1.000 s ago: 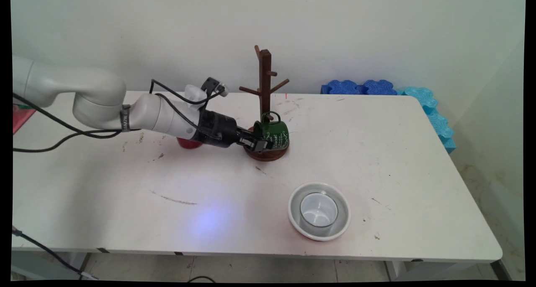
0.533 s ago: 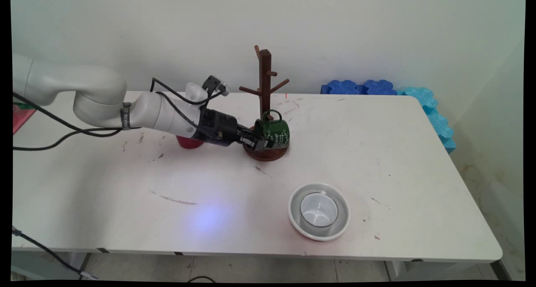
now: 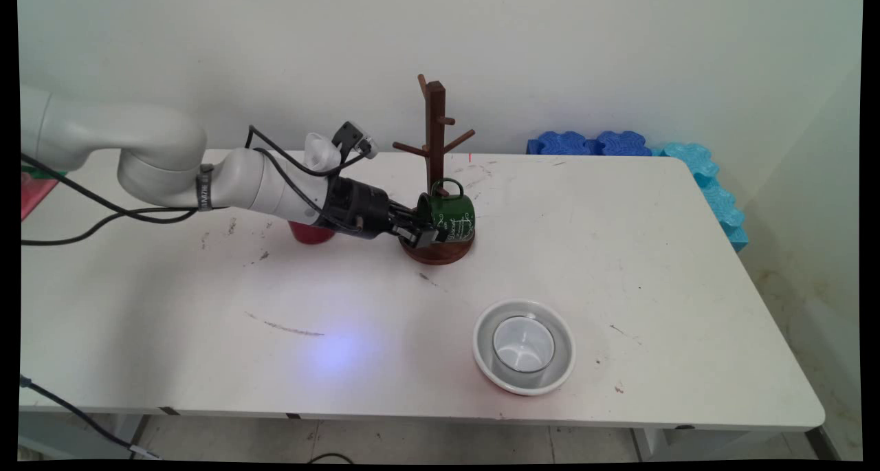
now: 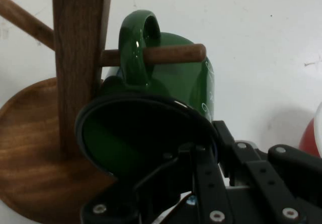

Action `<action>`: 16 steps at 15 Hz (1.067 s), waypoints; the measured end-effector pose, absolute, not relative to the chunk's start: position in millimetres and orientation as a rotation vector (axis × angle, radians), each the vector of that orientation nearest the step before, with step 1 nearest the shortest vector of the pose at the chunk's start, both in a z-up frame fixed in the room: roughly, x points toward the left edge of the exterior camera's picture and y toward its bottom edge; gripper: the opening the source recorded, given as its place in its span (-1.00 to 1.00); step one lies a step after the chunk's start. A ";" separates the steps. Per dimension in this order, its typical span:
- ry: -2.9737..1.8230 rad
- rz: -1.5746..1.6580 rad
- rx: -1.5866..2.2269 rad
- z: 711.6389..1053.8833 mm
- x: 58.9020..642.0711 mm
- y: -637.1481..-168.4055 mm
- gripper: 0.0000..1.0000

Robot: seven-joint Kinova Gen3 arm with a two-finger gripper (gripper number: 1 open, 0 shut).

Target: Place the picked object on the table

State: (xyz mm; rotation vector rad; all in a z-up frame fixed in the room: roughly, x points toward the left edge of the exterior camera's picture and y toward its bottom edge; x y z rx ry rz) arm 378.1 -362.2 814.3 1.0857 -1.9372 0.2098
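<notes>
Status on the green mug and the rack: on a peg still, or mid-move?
Done: gripping the green mug, its handle still threaded over a low peg of the wooden rack. In hand: the gripper is clamped on the mug's rim, one finger inside. Left: sliding the handle off the peg. The white cup sits in its bowl; a red cup stands behind the arm.

the main view looks down from above the near side of the table (image 3: 206,333) toward the back wall, taking in the whole top. the hand view sits just behind the claw (image 4: 201,158), looking along it, very close. both views share the green mug (image 3: 450,218) (image 4: 166,78) and the wooden mug tree (image 3: 434,175) (image 4: 78,58) just ahead of the claw.
</notes>
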 end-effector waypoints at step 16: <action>-1.980 0.202 1.008 824.7 360.7 -340.9 -1.00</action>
